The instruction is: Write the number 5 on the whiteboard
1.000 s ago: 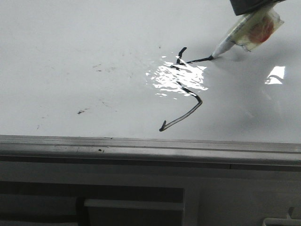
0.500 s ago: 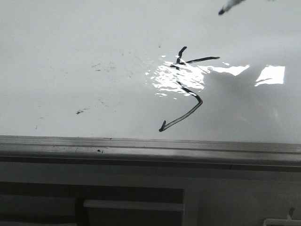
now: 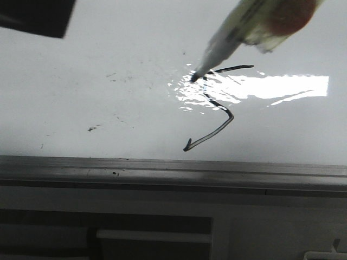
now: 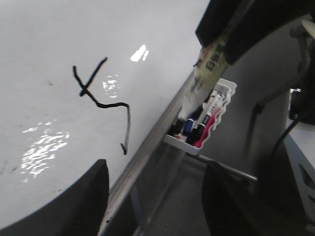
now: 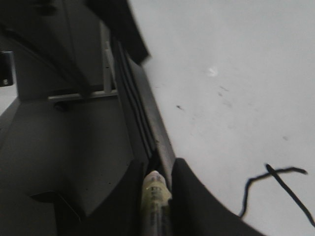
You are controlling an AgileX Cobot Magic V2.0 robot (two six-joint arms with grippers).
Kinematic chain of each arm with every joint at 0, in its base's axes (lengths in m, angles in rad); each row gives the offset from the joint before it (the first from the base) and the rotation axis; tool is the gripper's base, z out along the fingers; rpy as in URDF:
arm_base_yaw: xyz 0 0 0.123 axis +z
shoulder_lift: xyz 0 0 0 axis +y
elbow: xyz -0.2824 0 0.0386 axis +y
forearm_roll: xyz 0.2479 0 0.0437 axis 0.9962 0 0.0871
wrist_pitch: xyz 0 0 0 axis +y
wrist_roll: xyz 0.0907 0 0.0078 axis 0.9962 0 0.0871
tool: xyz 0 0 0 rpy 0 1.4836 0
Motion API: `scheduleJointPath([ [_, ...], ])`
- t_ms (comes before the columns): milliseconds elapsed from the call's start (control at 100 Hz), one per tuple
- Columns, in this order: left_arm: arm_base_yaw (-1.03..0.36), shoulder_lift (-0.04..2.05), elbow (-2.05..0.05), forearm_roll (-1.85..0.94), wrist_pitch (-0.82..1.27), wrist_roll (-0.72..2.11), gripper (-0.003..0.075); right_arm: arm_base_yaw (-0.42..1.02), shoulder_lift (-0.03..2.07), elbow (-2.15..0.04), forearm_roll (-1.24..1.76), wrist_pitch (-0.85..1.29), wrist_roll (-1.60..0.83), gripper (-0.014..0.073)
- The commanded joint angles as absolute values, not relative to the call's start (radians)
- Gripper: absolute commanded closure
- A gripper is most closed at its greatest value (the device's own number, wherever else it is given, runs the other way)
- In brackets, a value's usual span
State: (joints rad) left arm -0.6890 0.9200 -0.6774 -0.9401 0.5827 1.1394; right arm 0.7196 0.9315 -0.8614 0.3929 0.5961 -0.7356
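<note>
While the marker (image 3: 227,38) hangs slanted over the whiteboard (image 3: 81,108), I list what is present. Item one: my right gripper (image 5: 157,189), fingers clamped on the marker barrel, which shows between them in the right wrist view. Item two: the marker tip, well clear of the board; it only lines up with the upper left corner of the number 5 (image 3: 214,108) in the front view. Item three: the number 5, thin black strokes right of the board's centre, a short top bar, a slanted stem, a hooked lower stroke ending near the grey frame. Item four: my left gripper (image 4: 152,201), fingers spread apart and holding nothing, hovering near the board's edge. Item five: a white tray of spare pens (image 4: 202,125) hung beyond the frame. Handling note: the marker looks light and rigid with a smooth barrel, so I judge a firm hold at mid-barrel best against twisting; the felt tip is soft and needs light pressure, and the glossy board offers little friction, so strokes may skid.
</note>
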Motion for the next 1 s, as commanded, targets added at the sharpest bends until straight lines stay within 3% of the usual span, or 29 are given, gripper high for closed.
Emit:
scheduleJointPath([
  [0,-0.712,0.979,-0.756,-0.971,0.651,1.147,0.0400,0.793,0.939,-0.895,0.402,0.469,-0.763,0.0657],
  [190,-0.759,1.056,-0.787,-0.971,0.676,1.179,0.0426,0.876,0.982,-0.895,0.402,0.405,-0.763,0.0657],
  [500,-0.791,1.061,-0.787,-0.954,0.601,1.200,0.0441,0.885,1.023,-0.899,0.420,0.410,-0.763,0.0657],
  [590,-0.791,1.063,-0.787,-0.955,0.583,1.200,0.0513,0.885,1.023,-0.899,0.422,0.398,-0.763,0.0657],
  [760,-0.791,1.063,-0.787,-0.952,0.560,1.200,0.0740,0.885,1.023,-0.899,0.450,0.398,-0.763,0.0657],
  [990,-0.791,1.063,-0.787,-0.952,0.560,1.200,0.0740,0.885,1.023,-0.899,0.465,0.383,-0.763,0.0656],
])
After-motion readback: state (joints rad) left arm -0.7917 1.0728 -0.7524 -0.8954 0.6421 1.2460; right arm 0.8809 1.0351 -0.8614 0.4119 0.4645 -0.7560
